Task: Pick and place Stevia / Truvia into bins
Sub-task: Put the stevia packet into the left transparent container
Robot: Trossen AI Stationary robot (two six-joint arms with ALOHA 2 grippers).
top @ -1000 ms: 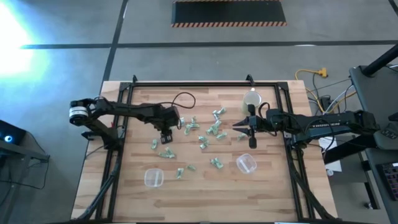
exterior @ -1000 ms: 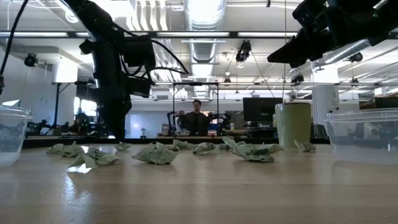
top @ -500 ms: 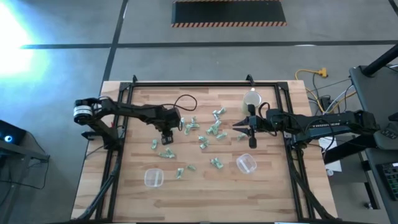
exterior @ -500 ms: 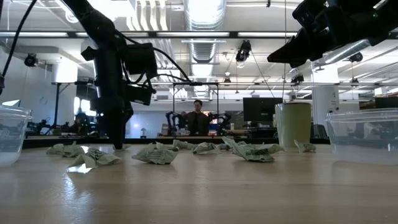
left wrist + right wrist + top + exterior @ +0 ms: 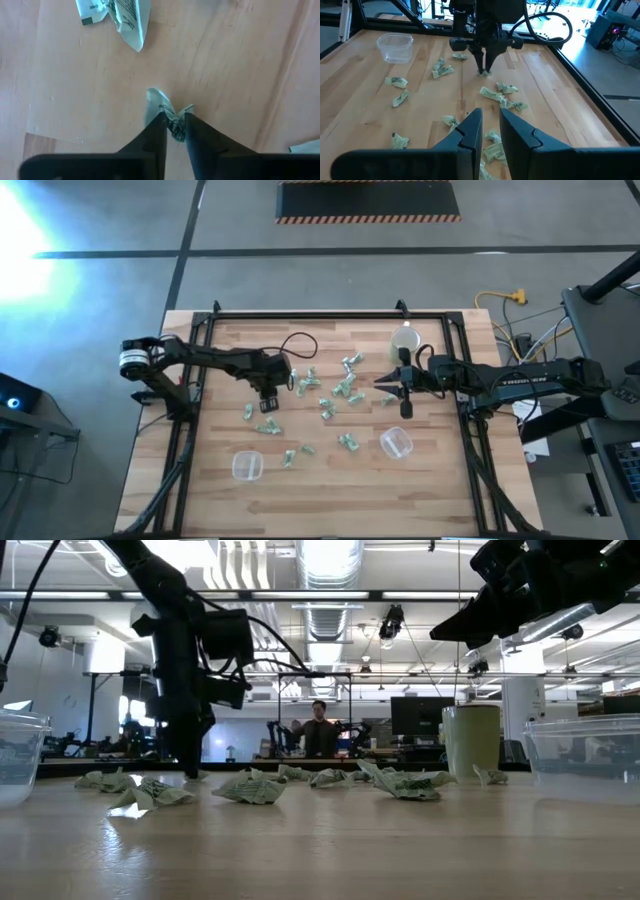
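left gripper (image 5: 174, 131) pinching sachet (image 5: 170, 111) on table | loose sachets (image 5: 330, 402) nearby | right gripper (image 5: 490, 131) narrow, empty

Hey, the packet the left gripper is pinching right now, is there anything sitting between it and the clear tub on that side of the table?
Nothing tall. The left gripper is shut on a sachet at table level. A couple of loose sachets lie toward the clear tub, flat enough to pass over.
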